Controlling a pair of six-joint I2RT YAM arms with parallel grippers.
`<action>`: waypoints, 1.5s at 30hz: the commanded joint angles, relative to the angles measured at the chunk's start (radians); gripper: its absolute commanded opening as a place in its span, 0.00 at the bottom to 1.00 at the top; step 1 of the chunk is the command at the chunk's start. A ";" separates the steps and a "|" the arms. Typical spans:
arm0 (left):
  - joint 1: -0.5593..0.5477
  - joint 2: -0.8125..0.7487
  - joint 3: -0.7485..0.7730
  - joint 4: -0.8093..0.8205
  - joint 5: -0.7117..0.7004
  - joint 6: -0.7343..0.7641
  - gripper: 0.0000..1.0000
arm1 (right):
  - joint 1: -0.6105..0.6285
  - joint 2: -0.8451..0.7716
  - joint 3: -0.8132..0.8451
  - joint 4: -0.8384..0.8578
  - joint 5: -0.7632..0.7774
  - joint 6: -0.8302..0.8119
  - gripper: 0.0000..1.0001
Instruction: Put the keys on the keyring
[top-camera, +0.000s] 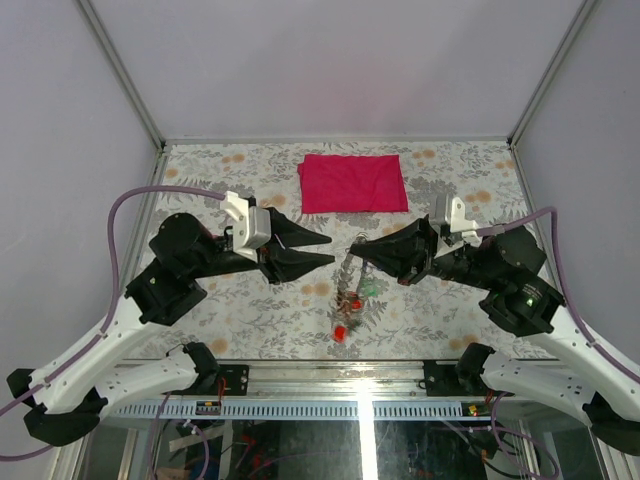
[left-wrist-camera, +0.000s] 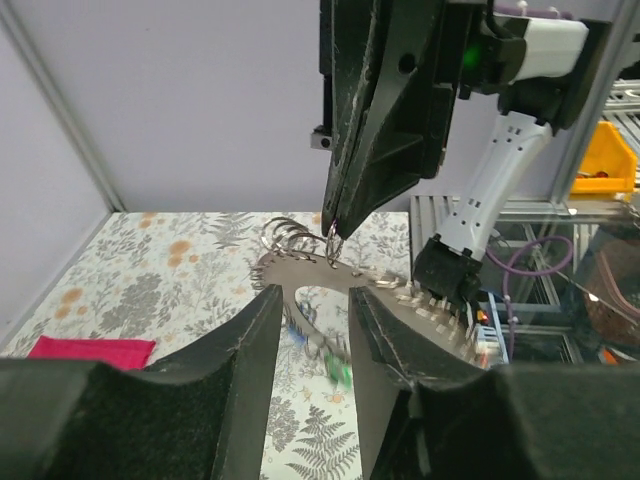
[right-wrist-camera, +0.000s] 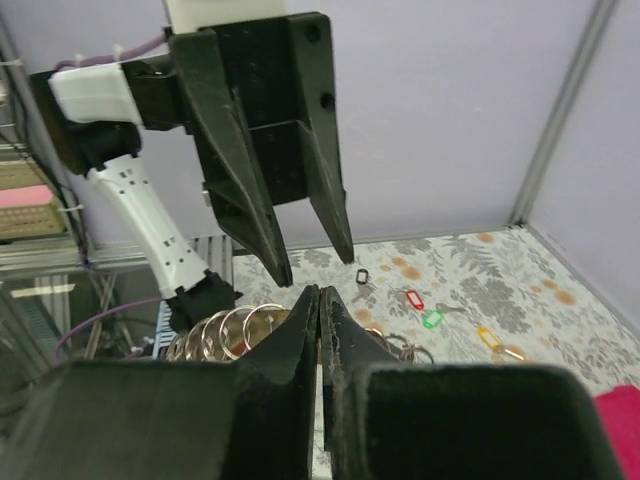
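Keyring (top-camera: 349, 272): a flat dark grey band gripped at its upper edge and hanging clear of the counter (top-camera: 250, 310), roughly midway between the two arms. From above we see it almost edge-on, its long axis running from the grip point down toward the near edge of the counter and leaning slightly left. In the left wrist view the keyring (left-wrist-camera: 300, 270) lies broadside, sloping from upper left to lower right, with its open centre facing the camera.

Small split rings (left-wrist-camera: 285, 232) bunch along its top edge; in the right wrist view the same split rings (right-wrist-camera: 228, 332) fan out to the left of the grip. The keys (top-camera: 352, 300) cluster at the ring's lower end, with a red tag (top-camera: 340, 332) nearest the counter's edge. Whether each key hangs from the ring or rests on the counter we cannot tell. Against the counter in the right wrist view we also find black (right-wrist-camera: 362, 276), red (right-wrist-camera: 413, 298), green (right-wrist-camera: 432, 319) and yellow (right-wrist-camera: 488, 337) tags.

The right tool (top-camera: 358, 247) is clenched on the keyring's upper edge, fingers pressed together. The left tool (top-camera: 331, 250) is released, its fingers parted and holding nothing, their tips just beside the ring and apart from it.

A red cloth (top-camera: 352, 183) lies folded flat toward the far side of the counter.
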 joint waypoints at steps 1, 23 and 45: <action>-0.003 0.004 0.018 0.045 0.109 0.030 0.33 | -0.004 0.010 0.071 0.068 -0.123 0.001 0.00; -0.002 0.046 0.020 0.100 0.199 -0.012 0.28 | -0.004 0.041 0.089 0.085 -0.181 0.023 0.00; -0.003 0.076 0.053 0.065 0.193 -0.013 0.00 | -0.004 0.000 0.101 -0.054 -0.128 -0.059 0.26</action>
